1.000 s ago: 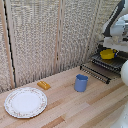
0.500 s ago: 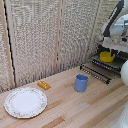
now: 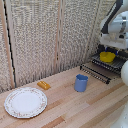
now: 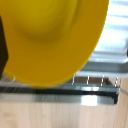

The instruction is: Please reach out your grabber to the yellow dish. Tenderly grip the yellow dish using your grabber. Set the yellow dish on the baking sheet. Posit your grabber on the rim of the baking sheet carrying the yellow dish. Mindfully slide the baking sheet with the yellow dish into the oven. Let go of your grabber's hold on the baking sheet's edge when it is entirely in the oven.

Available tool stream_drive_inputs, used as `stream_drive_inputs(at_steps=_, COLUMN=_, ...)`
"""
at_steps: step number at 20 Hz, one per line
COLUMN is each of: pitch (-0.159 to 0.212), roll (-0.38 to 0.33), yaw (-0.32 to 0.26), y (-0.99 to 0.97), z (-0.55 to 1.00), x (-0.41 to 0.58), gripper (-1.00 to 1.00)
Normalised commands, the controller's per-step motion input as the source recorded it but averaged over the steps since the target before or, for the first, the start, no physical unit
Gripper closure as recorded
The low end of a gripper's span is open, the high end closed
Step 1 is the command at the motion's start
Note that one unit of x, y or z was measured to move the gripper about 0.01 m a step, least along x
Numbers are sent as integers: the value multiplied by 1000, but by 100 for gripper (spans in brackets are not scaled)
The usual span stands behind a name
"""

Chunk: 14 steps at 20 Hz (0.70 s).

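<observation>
The yellow dish [image 3: 106, 56] is a small round bowl at the exterior view's right, on the baking sheet [image 3: 97, 70], a dark wire-rack tray that juts out over the table. My grabber [image 3: 106, 51] hangs from the white arm right above the dish and is open. In the wrist view the yellow dish [image 4: 50, 40] fills most of the frame, with a dark finger [image 4: 3, 50] at its edge and the baking sheet's bars [image 4: 95, 81] beyond it. The oven is mostly hidden behind my arm at the exterior view's right edge.
A blue cup [image 3: 81, 83] stands on the wooden table [image 3: 65, 107] near the baking sheet's front. A small orange block [image 3: 43, 85] and a large white patterned plate [image 3: 25, 102] lie toward the exterior view's left. Slatted screens form the back wall.
The grabber has risen slightly. The cup, block and plate have not moved.
</observation>
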Motion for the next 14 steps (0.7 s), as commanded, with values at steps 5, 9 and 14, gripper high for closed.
stream_drive_inputs(at_steps=5, pitch=143, roll=-148, yaw=88, y=465, z=533, x=149, gripper=-100)
stream_drive_inputs(at_steps=9, pitch=230, roll=-156, yaw=160, y=356, z=371, x=10, gripper=-100)
stream_drive_inputs(at_steps=14, pitch=234, roll=-182, yaw=161, y=289, z=298, x=0, gripper=-100)
